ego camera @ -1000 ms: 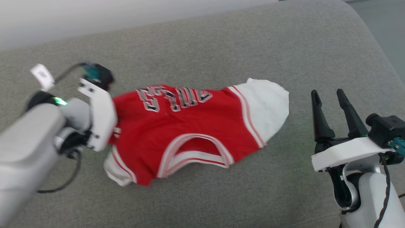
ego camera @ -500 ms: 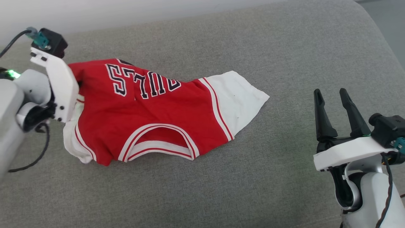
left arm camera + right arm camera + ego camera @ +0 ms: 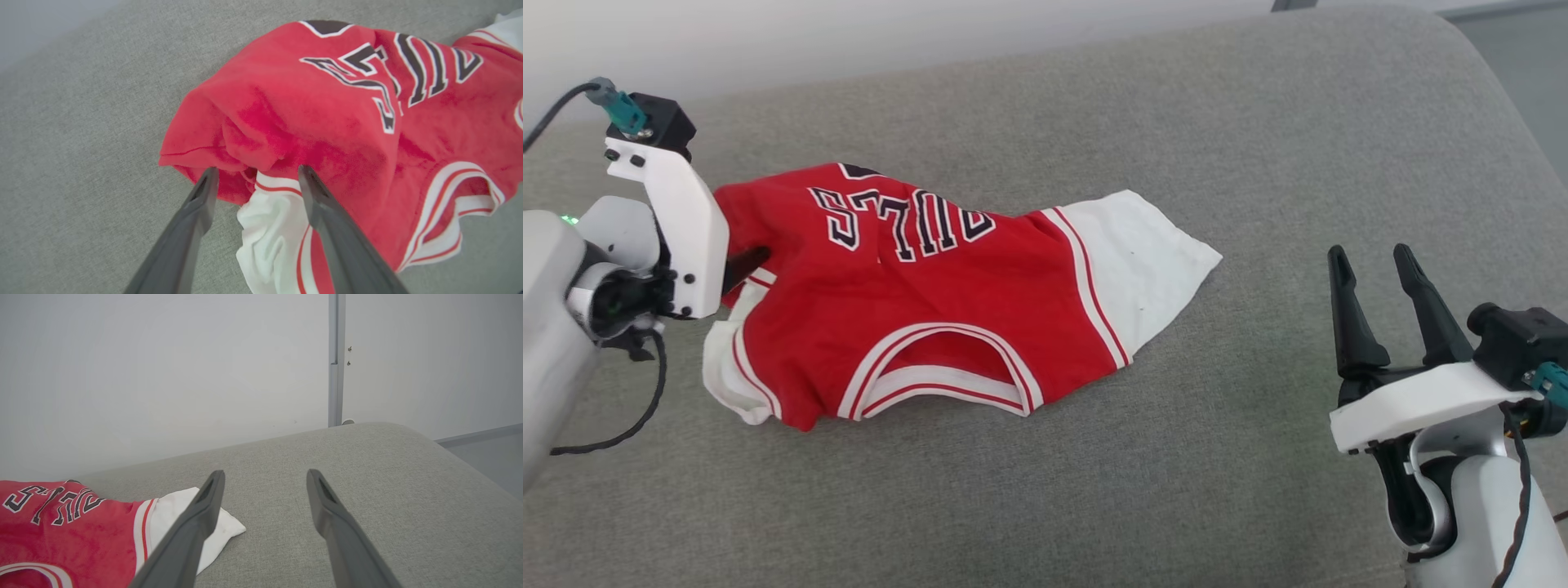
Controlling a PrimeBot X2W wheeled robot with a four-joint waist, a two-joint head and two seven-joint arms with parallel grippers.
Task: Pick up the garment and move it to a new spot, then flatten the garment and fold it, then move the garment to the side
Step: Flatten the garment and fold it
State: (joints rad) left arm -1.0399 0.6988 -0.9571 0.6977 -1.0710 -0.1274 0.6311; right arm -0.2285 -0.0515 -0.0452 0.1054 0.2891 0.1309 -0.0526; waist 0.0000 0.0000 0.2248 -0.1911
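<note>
The garment (image 3: 931,302), a red jersey with white sleeves and dark block lettering, lies crumpled on the grey cushion (image 3: 1094,490), lettering towards the far side. Its bunched left edge (image 3: 245,151) sits between the fingers of my left gripper (image 3: 257,173), which is open; the cloth rests loose there, a white sleeve (image 3: 269,232) beneath. In the head view the white wrist bracket (image 3: 682,220) covers most of that gripper. My right gripper (image 3: 1370,253) hovers open and empty right of the garment's white sleeve (image 3: 1143,253). The right wrist view shows its spread fingers (image 3: 204,506) and the garment (image 3: 73,535) at lower left.
The grey cushion rounds off at its far right corner (image 3: 1494,98), with grey floor (image 3: 1539,73) beyond. A pale wall (image 3: 163,375) with a vertical grey strip (image 3: 336,359) stands behind it. A black cable (image 3: 629,425) loops under the left wrist.
The left gripper dragged the garment's left edge to the left, then opened and let it go. That edge has sagged onto the cushion. The right gripper has stayed put.
</note>
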